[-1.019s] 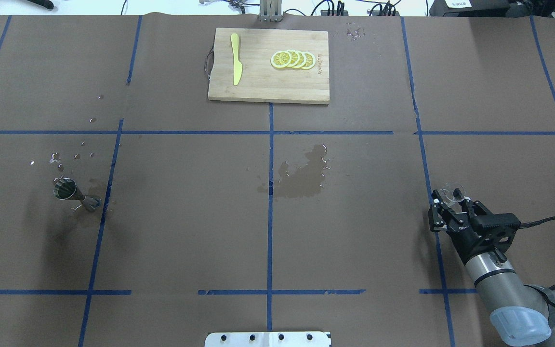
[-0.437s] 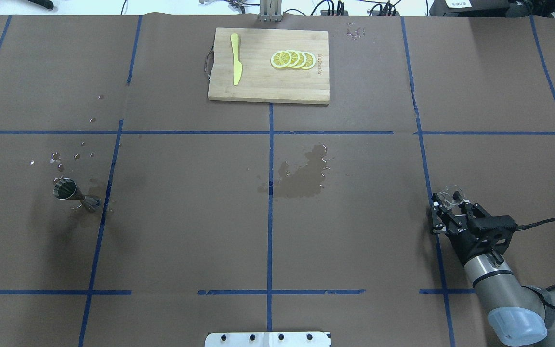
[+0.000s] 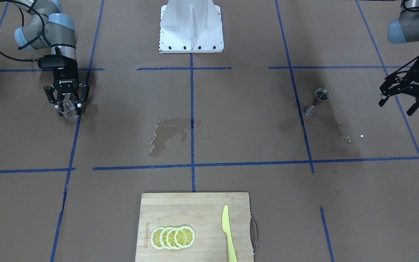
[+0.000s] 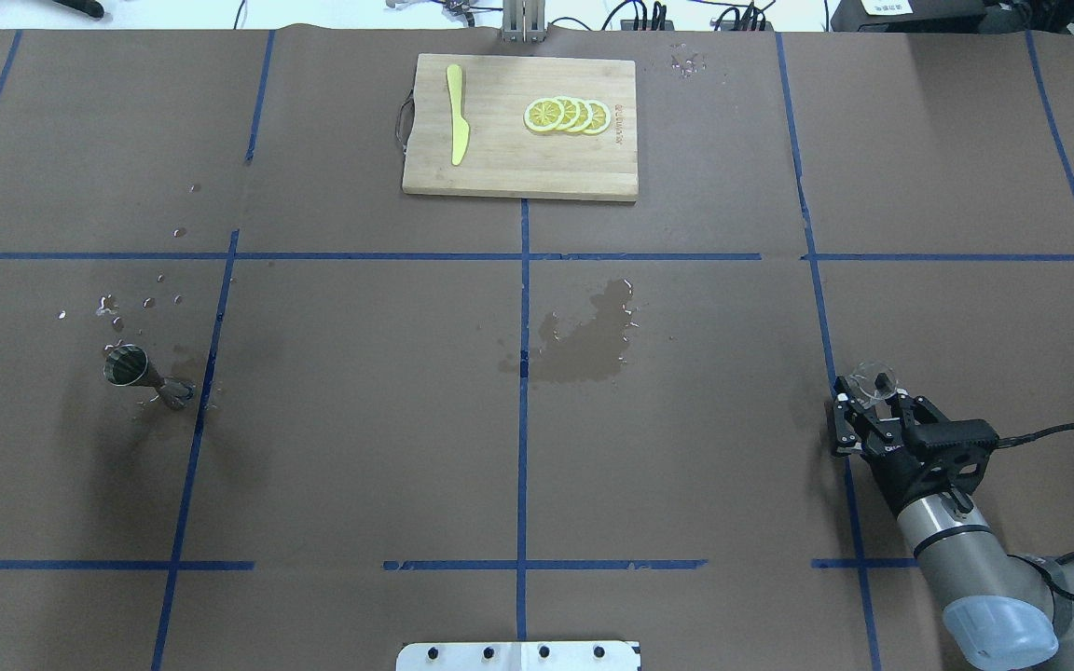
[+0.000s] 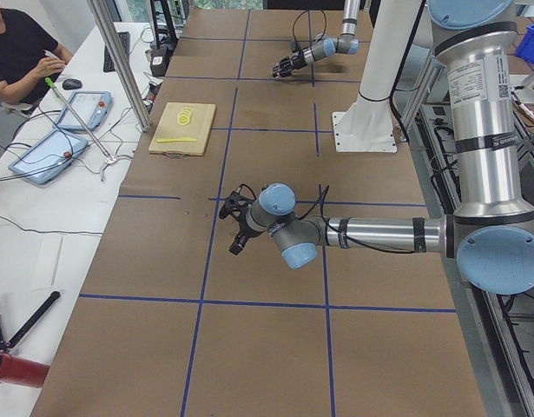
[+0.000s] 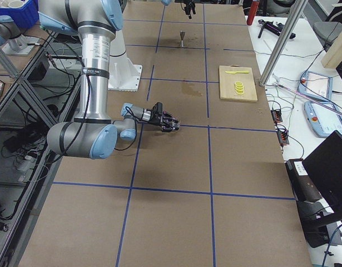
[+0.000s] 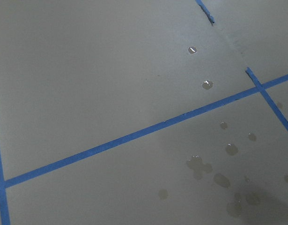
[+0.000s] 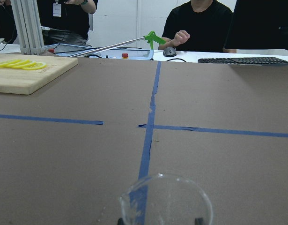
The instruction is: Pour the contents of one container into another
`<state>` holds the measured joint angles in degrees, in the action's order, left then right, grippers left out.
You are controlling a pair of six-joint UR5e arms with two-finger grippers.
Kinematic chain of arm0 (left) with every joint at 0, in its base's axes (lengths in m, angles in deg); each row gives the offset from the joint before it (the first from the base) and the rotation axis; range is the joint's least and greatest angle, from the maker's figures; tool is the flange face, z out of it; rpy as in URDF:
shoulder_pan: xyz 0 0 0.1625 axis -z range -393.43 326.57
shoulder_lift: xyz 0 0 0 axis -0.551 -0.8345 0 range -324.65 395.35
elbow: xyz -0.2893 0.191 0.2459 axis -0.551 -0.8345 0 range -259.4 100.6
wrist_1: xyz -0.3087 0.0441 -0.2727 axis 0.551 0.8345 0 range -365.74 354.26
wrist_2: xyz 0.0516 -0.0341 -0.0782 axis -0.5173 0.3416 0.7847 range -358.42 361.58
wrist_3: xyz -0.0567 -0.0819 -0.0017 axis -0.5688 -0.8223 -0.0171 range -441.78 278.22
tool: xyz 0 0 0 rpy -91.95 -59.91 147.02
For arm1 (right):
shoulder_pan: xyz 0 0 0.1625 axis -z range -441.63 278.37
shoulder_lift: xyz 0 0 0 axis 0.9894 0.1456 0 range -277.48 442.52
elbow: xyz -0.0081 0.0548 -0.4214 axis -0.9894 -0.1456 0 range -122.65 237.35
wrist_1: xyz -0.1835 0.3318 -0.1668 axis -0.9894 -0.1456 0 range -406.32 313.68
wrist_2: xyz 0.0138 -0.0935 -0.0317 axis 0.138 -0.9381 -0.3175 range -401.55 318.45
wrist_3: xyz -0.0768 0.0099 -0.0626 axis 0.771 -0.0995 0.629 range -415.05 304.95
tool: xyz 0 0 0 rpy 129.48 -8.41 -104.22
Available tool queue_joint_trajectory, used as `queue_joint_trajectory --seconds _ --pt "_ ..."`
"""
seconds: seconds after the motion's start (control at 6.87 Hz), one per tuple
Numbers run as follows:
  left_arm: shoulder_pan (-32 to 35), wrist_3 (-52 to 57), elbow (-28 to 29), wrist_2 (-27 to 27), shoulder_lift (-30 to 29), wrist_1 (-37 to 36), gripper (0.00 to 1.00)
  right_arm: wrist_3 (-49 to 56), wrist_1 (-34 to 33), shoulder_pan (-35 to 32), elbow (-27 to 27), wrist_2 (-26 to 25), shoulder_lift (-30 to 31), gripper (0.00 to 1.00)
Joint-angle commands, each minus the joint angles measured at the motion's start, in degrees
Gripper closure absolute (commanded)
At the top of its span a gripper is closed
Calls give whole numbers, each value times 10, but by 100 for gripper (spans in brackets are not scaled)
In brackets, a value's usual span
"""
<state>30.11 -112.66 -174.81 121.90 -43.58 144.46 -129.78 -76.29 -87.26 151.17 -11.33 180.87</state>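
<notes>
Change over the last second is small in the overhead view. The right gripper (image 4: 865, 399), clenched on the glass tumbler (image 4: 871, 377), has drawn back a little toward the robot, and the glass has come with it. The jigger (image 4: 139, 372) stands where it stood, upright on the left half of the table (image 4: 360, 447), well apart from the glass, with droplets (image 4: 131, 303) just beyond it. The puddle (image 4: 588, 340) at the middle is unchanged. So are the cutting board (image 4: 518, 168) at the far edge, its lemon slices (image 4: 567, 115) and the yellow knife (image 4: 456, 114).

From the front-facing camera, the left gripper (image 3: 404, 103) hangs released and empty, fingers spread, off to one side of the jigger and not touching it. The right gripper's fingers press the tumbler from both sides. Whether the glass touches the table I cannot tell.

From the left end, the left arm reaches out low over the brown paper. A person (image 5: 19, 48) sits at a white desk (image 5: 23, 226) beside the table, with tablets (image 5: 54, 156) in front.

From the right end, the right arm lies nearly level, with the tumbler at its tip and the jigger far down the table.

The left wrist camera shows only brown paper, blue tape lines (image 7: 134, 136) and scattered droplets.

The right wrist camera shows the tumbler's rim at the bottom of the view. A tape cross lies ahead, the board is at the left, and seated people (image 8: 200, 23) and a green-tipped grabber (image 8: 152, 37) are behind.
</notes>
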Motion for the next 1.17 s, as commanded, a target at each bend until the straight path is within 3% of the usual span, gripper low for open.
queue_joint_trajectory --seconds 0.0,0.29,1.02 --pt "1 0 -5 0 3 0 0 0 0 2 0 0 0 42" --pt "2 -1 -7 -1 4 0 0 0 0 3 0 0 1 30" --pt "2 0 -9 -1 6 0 0 0 0 4 0 1 1 24"
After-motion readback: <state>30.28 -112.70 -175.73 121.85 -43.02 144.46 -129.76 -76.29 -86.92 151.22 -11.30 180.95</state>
